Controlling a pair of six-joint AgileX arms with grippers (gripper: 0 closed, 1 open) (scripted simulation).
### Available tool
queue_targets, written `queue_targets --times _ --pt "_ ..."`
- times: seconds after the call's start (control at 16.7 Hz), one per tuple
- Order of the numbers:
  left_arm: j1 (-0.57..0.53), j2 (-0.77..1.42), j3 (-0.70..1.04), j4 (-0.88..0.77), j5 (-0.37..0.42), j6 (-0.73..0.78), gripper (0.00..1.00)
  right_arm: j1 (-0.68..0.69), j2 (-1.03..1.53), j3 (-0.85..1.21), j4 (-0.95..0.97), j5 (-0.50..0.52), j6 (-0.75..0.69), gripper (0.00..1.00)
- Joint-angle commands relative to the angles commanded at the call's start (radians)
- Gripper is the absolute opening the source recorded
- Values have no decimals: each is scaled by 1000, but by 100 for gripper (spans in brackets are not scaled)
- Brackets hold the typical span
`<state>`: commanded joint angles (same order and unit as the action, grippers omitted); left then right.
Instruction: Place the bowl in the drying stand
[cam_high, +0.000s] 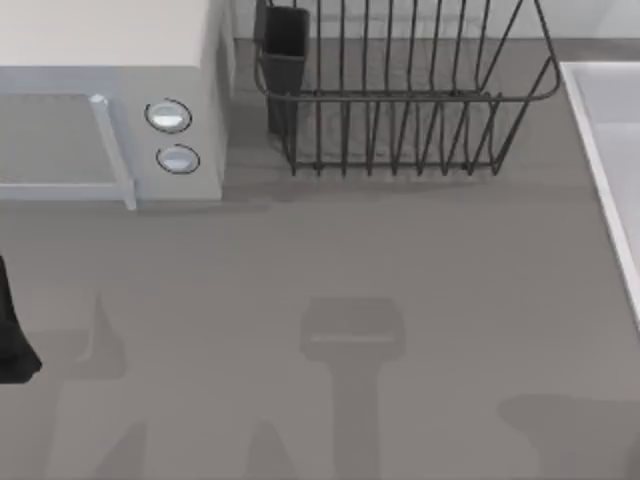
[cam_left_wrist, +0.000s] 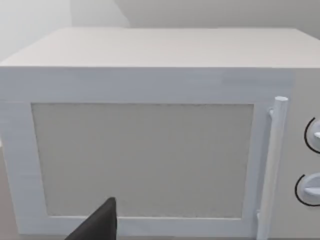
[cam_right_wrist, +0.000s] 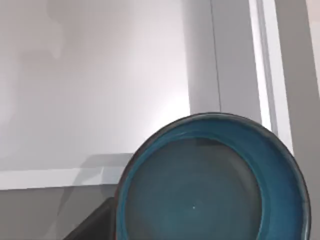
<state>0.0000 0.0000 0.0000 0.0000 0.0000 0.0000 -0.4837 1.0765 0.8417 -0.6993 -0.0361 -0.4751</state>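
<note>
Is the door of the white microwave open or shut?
Shut. The white microwave shows its door flat against the front in the left wrist view, the white bar handle upright beside the two round knobs.

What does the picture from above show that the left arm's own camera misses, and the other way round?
From above: the dark wire drying stand with its utensil cup at the corner nearest the microwave, a pale tray-like edge at the table's right, and the grey table.

From the left wrist camera: the microwave's whole front, with its large grey door window, seen face on, and a dark finger of the left gripper.

Both: the white microwave, its upright handle and two round knobs.
</note>
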Motion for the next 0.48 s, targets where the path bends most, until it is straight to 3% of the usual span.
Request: queue_targets --times 0.48 --pt "0 0 0 0 0 0 100 -262 574 466 -374 -25 -257 100"
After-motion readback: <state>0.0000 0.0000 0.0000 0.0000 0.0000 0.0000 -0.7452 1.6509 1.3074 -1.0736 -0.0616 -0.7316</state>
